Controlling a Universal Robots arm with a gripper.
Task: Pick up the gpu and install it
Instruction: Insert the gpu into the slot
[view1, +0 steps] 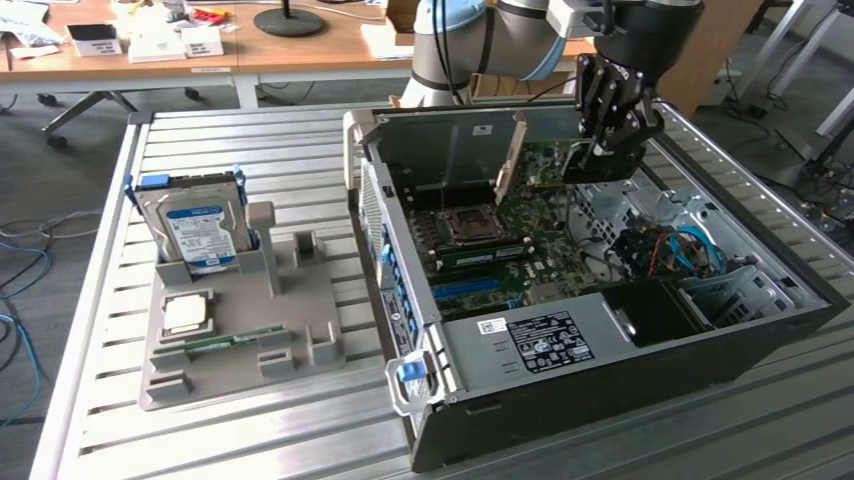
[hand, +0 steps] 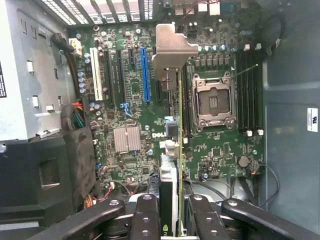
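Black metal gripper (hand: 172, 219) is seen clenched on the gpu (hand: 170, 150), a thin dark card with a silver end bracket, held edge-on over the green motherboard (hand: 215, 145) inside the open black computer case (view1: 667, 390), upper right of the exterior view. Installation is judged in hand; seating calls for card edge and slot to be aligned. White "DELL" lettering (hand: 159, 134) is read on the board.

A silver slatted aluminium table (view1: 200, 440) is taking up the foreground. Behind it, a light wooden desk with white legs (view1: 314, 52) is running along the far side, carrying small white boxes (view1: 158, 45) and a black round stand base (view1: 290, 20). A grey castered chair base (view1: 80, 110) is standing beneath the desk. Grey floor (view1: 27, 190) is showing at the exterior view's left, where blue and grey cables (view1: 16, 290) are trailing. Soft, even light is falling across the room.
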